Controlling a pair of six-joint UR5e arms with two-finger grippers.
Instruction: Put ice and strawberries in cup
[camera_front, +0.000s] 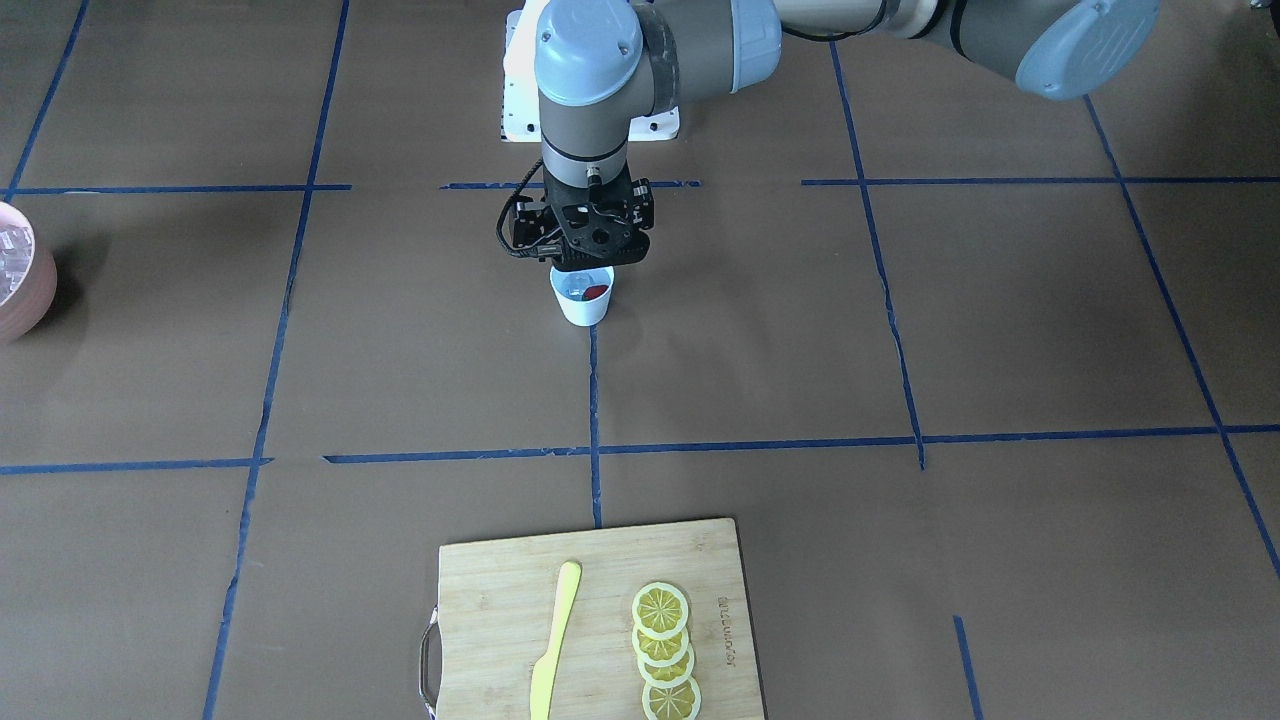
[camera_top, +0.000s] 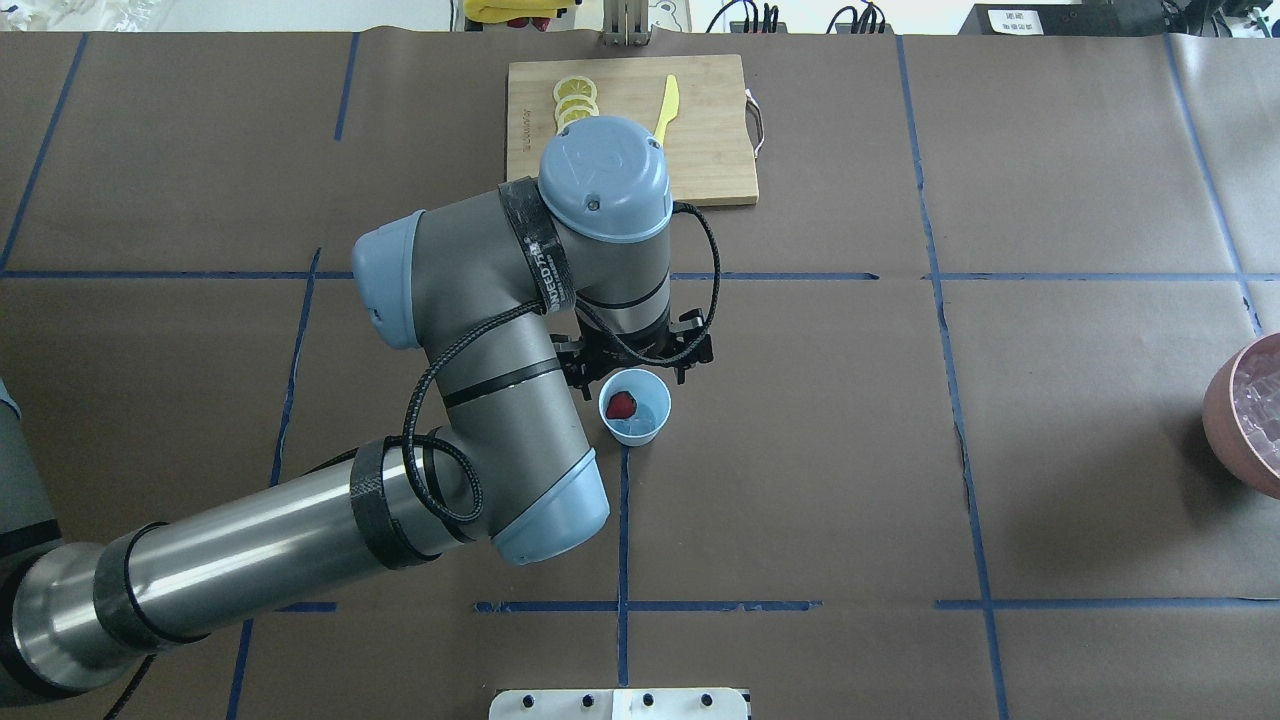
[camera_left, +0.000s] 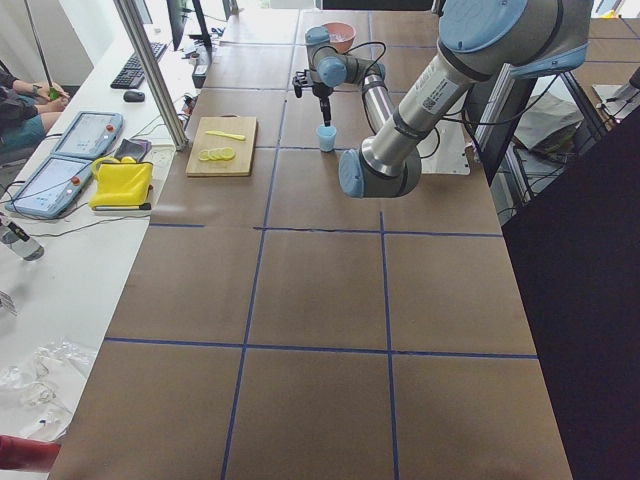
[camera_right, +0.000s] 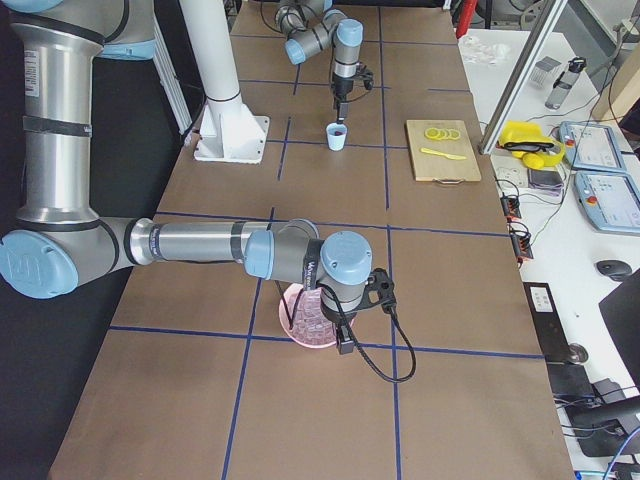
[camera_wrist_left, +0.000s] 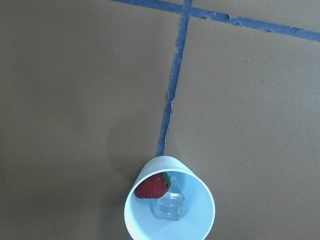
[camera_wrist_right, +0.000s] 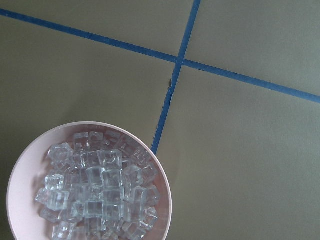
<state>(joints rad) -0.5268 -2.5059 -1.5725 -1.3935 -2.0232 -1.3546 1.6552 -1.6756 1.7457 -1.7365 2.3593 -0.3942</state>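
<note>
Now: one strawberry (camera_wrist_left: 151, 187), two ice cubes (camera_wrist_left: 170, 206) in cup (camera_wrist_left: 197, 215); left gripper (camera_front: 580, 268) above, right gripper (camera_right: 342, 340) over bowl (camera_wrist_right: 22, 190), left one open, right one's opening unreadable.

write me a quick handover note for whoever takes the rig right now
Left gripper: hangs just above the cup; it is open.
Right gripper: over the pink bowl at the table's end on the robot's right. It is seen only from the side, so its state cannot be told.
Things: the cup stands upright near the table's middle and holds one strawberry and two ice cubes. The rest of the ice is in the pink bowl.
Done: berry and two cubes are in the cup.
Left: probably more ice, bowl to cup. No other strawberry shows.
</note>
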